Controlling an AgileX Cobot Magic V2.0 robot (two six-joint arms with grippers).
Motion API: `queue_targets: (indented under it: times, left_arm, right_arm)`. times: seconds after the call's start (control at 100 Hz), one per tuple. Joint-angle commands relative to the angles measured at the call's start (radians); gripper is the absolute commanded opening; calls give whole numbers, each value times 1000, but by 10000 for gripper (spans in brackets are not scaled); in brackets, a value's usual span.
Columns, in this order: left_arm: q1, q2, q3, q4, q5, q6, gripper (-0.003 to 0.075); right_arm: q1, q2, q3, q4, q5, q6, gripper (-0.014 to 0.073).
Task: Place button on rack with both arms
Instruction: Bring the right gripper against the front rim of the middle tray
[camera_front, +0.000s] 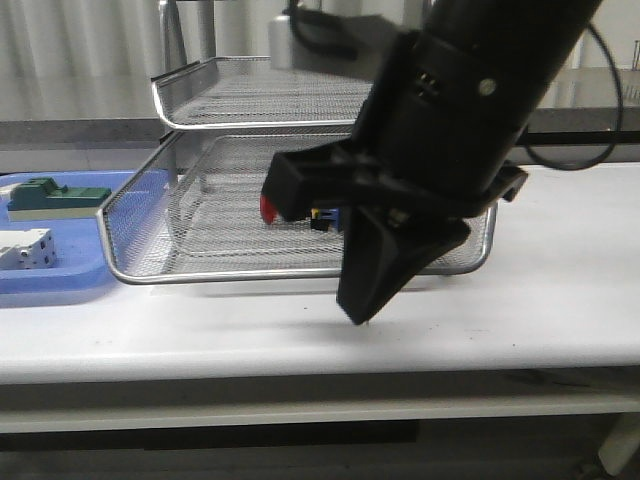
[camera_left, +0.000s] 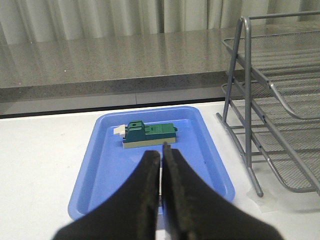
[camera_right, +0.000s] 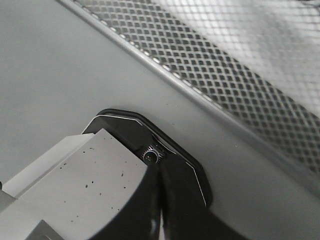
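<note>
While the button (camera_front: 270, 207) lies in the rack's (camera_front: 300, 272) bottom tier, right gripper (camera_front: 362, 318) pressed together, empty, low before the rim, left gripper (camera_left: 161, 165) closed over the blue tray (camera_left: 100, 165).

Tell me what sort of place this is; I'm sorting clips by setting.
Probably a lab or workshop bench: a plain white table, a wire-mesh rack, and a blue tray of small parts.
</note>
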Motion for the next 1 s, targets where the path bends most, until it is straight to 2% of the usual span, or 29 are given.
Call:
queue_targets:
  times: [0.0,0.37,0.7,0.99]
  left_arm:
    - [3,1,-28,-10,-79,-6,4]
    - [3,1,-28,-10,-79,-6,4]
    - [3,1,-28,-10,-79,-6,4]
    - [3,1,-28,-10,-79,-6,4]
  right_arm:
    - [22,13,-47,-20,-38,-14,-67]
    - [62,143,-114,-161,-51,-14,-67]
    - [62,156,-124,-349,-94,-14,-67]
    - [52,156,-124,-415,-169,-14,-67]
